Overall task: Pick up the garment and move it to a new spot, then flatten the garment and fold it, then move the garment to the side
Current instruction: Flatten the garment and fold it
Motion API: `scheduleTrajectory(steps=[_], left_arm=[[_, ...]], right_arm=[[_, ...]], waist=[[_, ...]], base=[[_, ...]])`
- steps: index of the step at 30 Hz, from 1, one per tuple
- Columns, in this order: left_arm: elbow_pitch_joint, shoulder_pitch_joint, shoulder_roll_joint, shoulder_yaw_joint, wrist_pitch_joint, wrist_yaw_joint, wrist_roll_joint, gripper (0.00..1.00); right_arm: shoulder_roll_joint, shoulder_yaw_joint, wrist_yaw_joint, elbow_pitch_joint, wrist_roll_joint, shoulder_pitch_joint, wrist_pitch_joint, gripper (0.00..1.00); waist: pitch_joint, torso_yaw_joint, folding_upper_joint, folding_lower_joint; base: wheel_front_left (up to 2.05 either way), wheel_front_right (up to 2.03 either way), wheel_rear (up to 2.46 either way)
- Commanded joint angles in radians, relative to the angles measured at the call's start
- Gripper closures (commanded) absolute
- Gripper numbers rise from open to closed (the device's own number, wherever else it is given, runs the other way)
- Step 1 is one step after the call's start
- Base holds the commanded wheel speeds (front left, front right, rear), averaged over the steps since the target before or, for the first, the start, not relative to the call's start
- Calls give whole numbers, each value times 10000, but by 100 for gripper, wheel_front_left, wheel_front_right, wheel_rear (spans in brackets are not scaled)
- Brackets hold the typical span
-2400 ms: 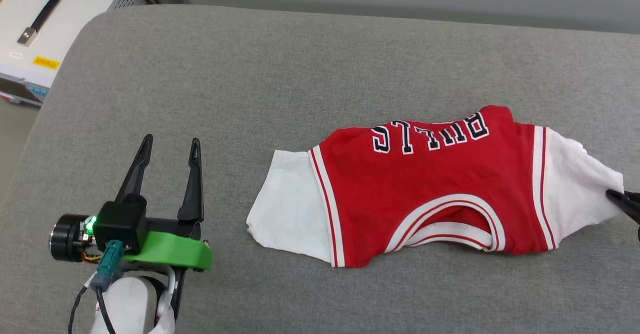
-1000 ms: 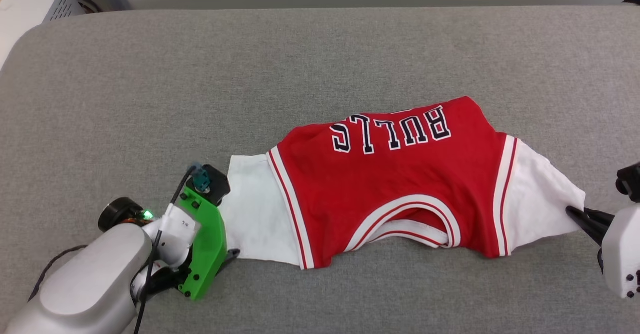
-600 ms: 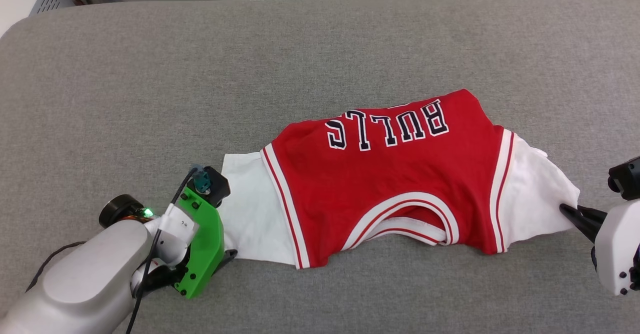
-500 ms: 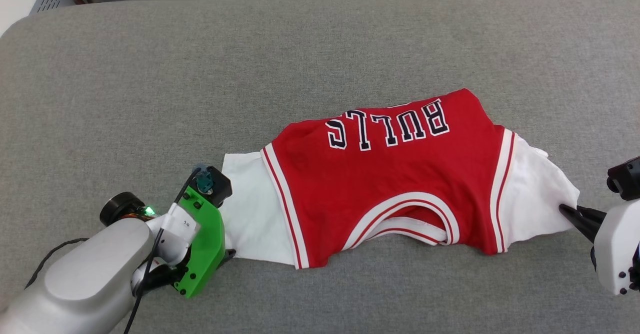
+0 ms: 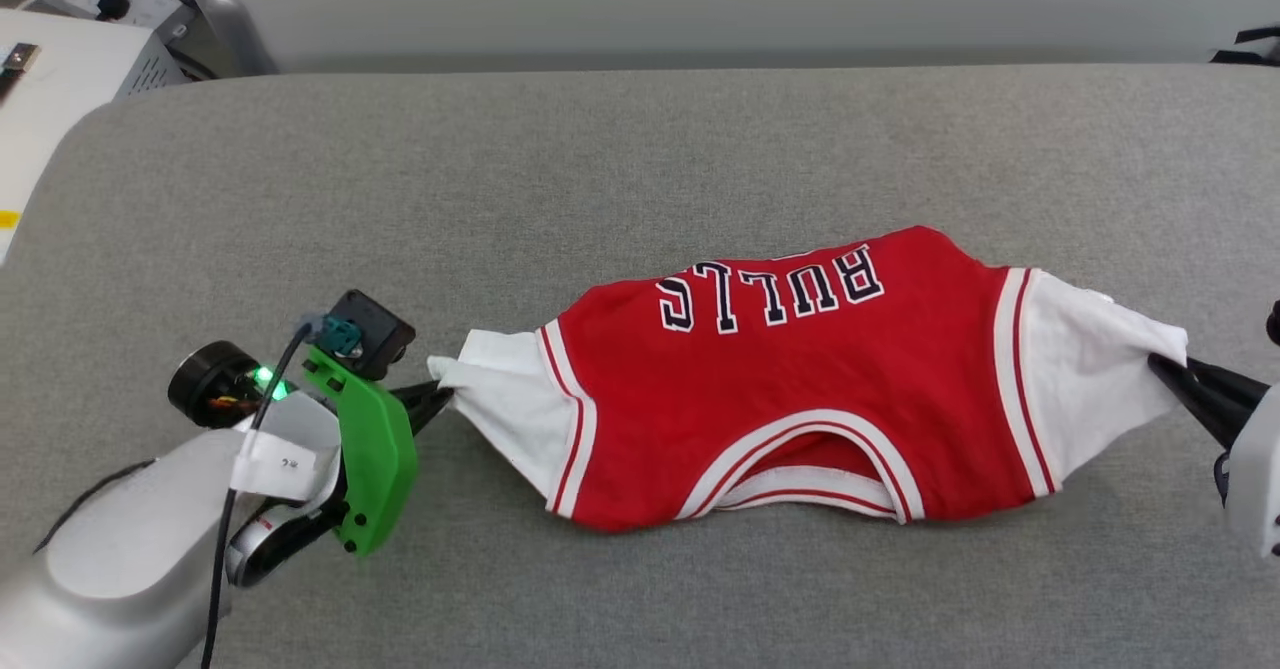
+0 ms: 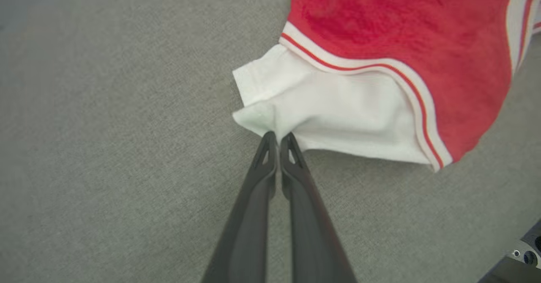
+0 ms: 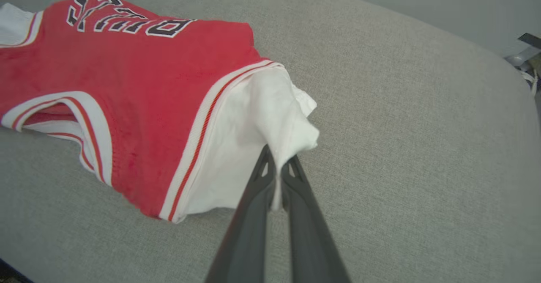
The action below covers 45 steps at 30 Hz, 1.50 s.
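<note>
Garment (image 5: 790,389) lies on the grey counter (image 5: 640,169), collar (image 5: 800,427) nearest me; I see my left gripper (image 5: 438,401) pinched shut on one white sleeve (image 5: 505,399), right gripper (image 5: 1165,369) clamped on the other, BULLS lettering (image 5: 770,294) farthest away.

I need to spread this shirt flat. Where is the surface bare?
Bare surface runs wide behind the garment, narrower in front of it. Crowded at both ends, where the left gripper and right gripper hold it.
</note>
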Motion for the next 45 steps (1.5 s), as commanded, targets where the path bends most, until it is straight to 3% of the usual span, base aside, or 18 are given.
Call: scheduleTrajectory(steps=[1,12,17,22,30,45], left_arm=[[-235,-102,179,175,-313,147,232,100],[-3192,-1054,1090,1620,-1517,1426,760,100],[-4149,-1862,1184,2194,-1548,1696,879,100],[-4272,-2762,951,2556,-1575,1621,965,100],[-3446,-4356,212,2997,-1595,1222,845,100],[166,-8445,-1528,3422,-2564,615,1988,100]], right_arm=[[-35,-196,-4,-141,68,96,-134,100],[-208,-1973,-4,-1424,288,-13,-350,100],[-368,-2642,-4,-1837,385,-583,-264,100],[-423,-2830,-4,-1924,416,-1652,-248,100],[-549,-2225,-4,-1483,572,-3983,-148,100],[64,-210,-4,1704,-148,-10046,-590,100]], waist=[[-519,104,0,-1],[-1159,221,0,-1],[-1208,229,0,-1],[-1210,189,0,-1],[-634,92,0,-1],[2182,-16,0,-1]], base=[[0,0,0],[0,0,0],[0,0,0],[0,0,0],[0,0,0],[0,0,0]])
